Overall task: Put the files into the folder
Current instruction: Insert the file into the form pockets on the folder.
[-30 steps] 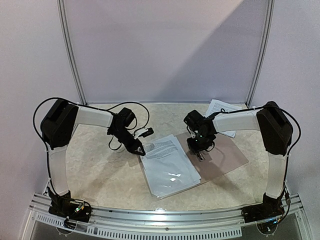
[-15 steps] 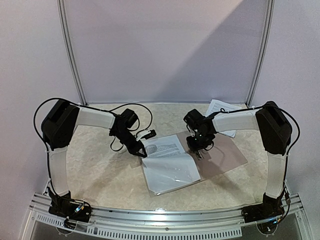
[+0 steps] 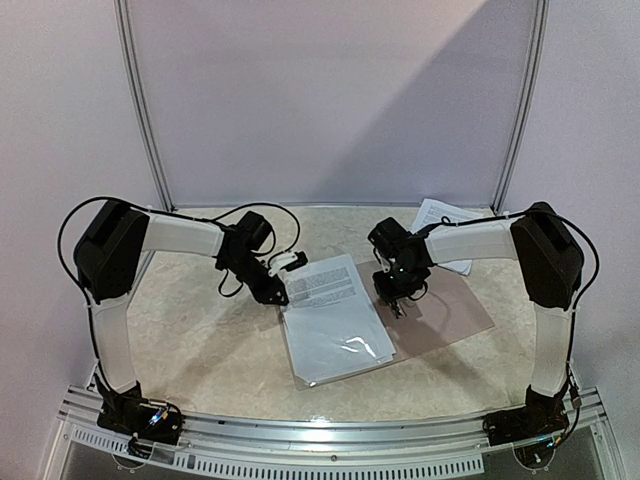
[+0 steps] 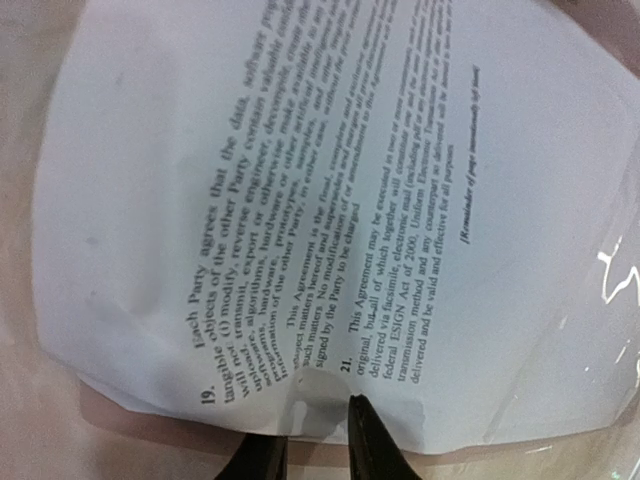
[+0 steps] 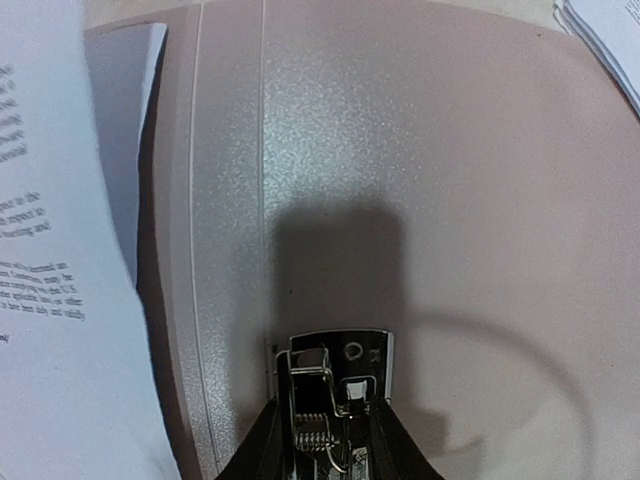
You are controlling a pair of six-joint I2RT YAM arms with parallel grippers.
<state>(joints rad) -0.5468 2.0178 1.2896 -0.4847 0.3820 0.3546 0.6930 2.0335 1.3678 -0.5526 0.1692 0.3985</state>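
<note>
Left gripper [image 3: 277, 295] first. From above, I see it down at the left edge of one printed sheet [image 3: 328, 282], which lies across the far part of the one open folder [image 3: 455, 305]. The folder's clear plastic [image 3: 335, 350] spreads toward me and its tan cover stretches to my right. My right gripper [image 3: 397, 303] sits low on that tan cover, just beside the sheet's right edge. One pile of files [image 3: 447, 215] lies at the far right of the table [image 3: 200, 340], well apart from the sheet and partly hidden by my right arm. That makes two grippers, one folder, one sheet on the folder and one pile apart.

Through my left wrist camera, my two fingers [image 4: 372, 445] stand a little apart at the sheet's near edge, not gripping it, and the paper buckles a little there. Glossy plastic with glare shows at the right; whether it lies over or under the sheet I cannot tell.

Through my right wrist camera, my two fingers [image 5: 262, 452] stand narrowly on either side of one metal spring clip [image 5: 335, 375] on the tan cover. Whether they squeeze it I cannot tell. The printed sheet fills the left edge, and a corner of the pile shows at top right.
</note>
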